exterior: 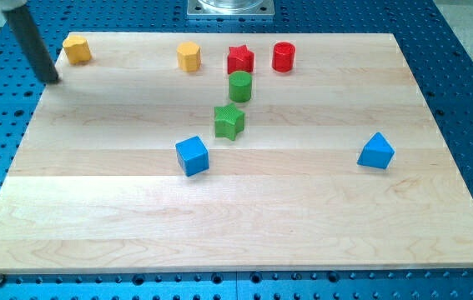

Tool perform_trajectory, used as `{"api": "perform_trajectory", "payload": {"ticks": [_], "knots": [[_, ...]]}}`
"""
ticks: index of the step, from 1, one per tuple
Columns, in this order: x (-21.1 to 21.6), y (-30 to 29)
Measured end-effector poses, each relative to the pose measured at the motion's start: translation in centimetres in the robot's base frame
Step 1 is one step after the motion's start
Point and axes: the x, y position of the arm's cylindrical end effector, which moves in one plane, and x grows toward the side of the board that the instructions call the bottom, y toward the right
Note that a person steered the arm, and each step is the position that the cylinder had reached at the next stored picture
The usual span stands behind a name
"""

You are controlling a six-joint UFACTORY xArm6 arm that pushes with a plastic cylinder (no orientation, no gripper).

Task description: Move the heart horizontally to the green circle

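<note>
Right of my tip, a yellow heart.

No readable txt, labels, brands, nos. or signs showed anywhere: none on the blocks, none on the counter, none on the blue perforated base around it.

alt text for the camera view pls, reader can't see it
My tip sits at the board's top-left edge, just below-left of the yellow heart. The green circle stands near top centre, below the red star.
</note>
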Motion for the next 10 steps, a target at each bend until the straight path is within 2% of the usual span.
{"api": "perform_trajectory", "payload": {"ticks": [1, 2, 3, 4, 5, 6, 7, 8, 9, 10], "knots": [[-5.8, 0.0], [-8.1, 5.4], [-3.9, 7.4], [-5.3, 8.2], [-8.7, 7.9], [-8.3, 3.0], [-2.9, 1.7], [2.9, 3.9], [6.8, 7.5], [5.3, 4.0]]}}
